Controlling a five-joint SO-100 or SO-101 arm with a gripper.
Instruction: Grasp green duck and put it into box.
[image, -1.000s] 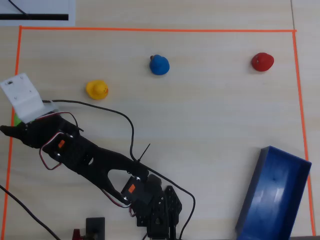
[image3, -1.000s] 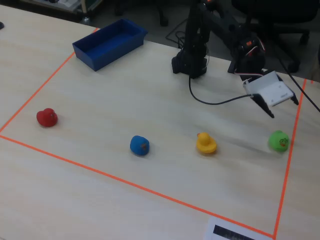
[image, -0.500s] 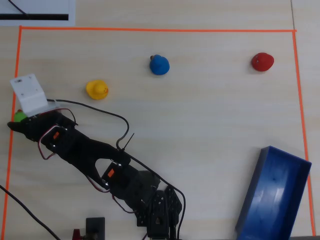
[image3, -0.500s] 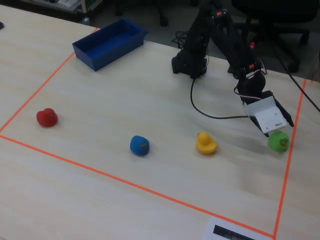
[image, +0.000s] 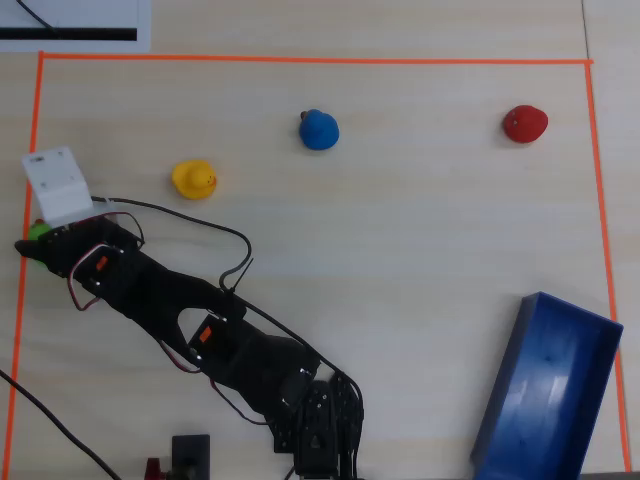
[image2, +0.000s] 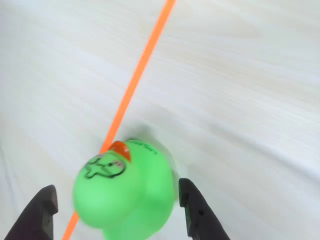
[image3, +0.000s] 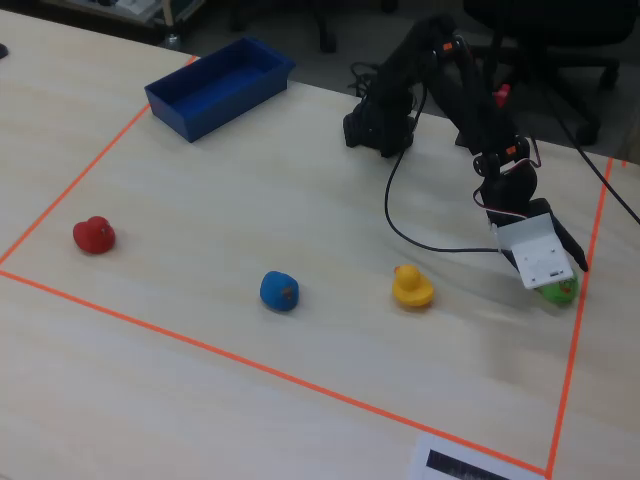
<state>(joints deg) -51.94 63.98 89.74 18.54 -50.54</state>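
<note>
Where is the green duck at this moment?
The green duck sits between the open gripper fingers in the wrist view, on the orange tape line; in the overhead view, it is at the far left, near the yellow duck.

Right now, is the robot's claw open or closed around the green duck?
Open. In the wrist view, the gripper has a finger on each side of the green duck, with a gap showing on the left.

You worked in what looked like an office or lab: a pale wood-grain surface (image3: 200, 180) marked with an orange tape rectangle (image3: 250, 365), dark swivel-chair bases (image3: 560, 60) on grey flooring behind it, and a printed paper sheet (image: 75, 25) at the edge.
</note>
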